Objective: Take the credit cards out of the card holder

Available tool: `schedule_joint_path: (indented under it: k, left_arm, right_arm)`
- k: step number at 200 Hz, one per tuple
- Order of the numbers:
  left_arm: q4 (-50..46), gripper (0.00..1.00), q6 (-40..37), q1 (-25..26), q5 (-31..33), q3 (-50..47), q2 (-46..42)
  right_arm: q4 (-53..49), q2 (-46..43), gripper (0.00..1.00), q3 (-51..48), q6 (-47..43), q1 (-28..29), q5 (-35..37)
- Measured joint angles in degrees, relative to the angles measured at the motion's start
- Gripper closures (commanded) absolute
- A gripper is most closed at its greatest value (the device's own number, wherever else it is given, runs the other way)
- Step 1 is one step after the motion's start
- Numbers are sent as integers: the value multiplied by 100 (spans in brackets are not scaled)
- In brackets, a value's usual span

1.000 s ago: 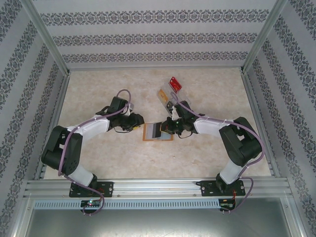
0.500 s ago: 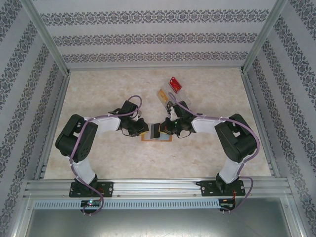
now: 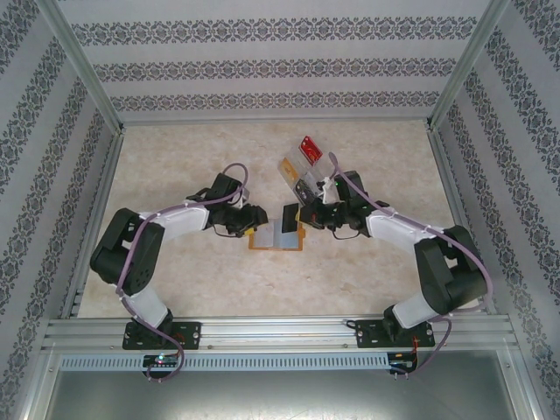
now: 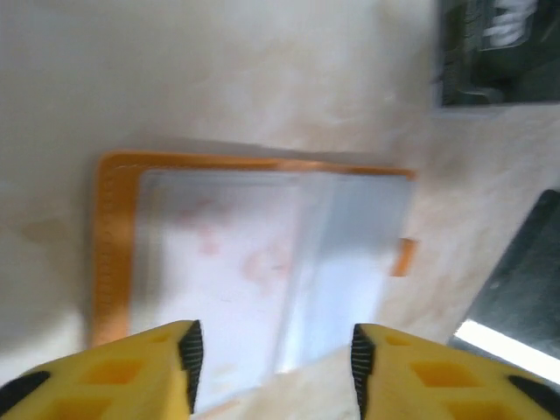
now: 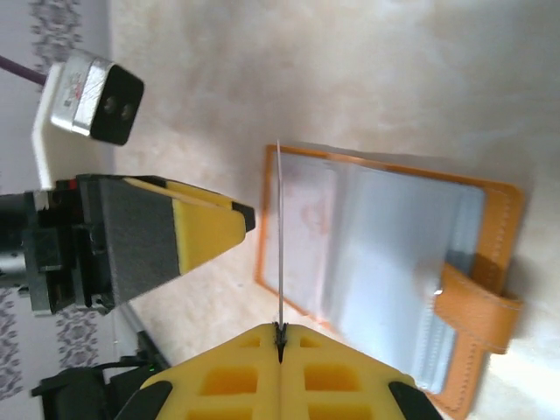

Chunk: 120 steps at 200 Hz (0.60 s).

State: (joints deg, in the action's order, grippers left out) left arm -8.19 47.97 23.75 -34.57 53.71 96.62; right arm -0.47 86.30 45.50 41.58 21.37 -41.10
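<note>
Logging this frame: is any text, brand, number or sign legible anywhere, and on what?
None readable.
dark object, left wrist view: pale marks, blurred.
red card: pale mark, too small.
credit card: dark face tilted, nothing readable.
card holder: no print seen.

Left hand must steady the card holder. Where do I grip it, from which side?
Probably the orange border on the half away from the tab, coming low from the left with the open left hand. The card holder lies flat and open, and the right hand holds a credit card on the tab side.
</note>
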Motion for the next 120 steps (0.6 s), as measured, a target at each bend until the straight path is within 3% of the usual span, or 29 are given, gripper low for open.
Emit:
schedule_joint_path:
  k: [20, 58, 81, 120]
  left_arm:
    - [289, 22, 186, -66, -297, 72, -282]
    - [1298, 22, 643, -90, -1005, 181, -400]
    - [1893, 32, 949, -90, -1368, 181, -350]
    - [2651, 60, 1399, -90, -1757, 157, -330]
  right_arm:
    - [28, -87, 100, 79, 20, -164, -275]
    - [243, -87, 100, 293, 208, -262, -815]
    - [494, -87, 100, 396, 396, -264, -1110]
    - [820, -74, 100, 507, 669, -302, -1410]
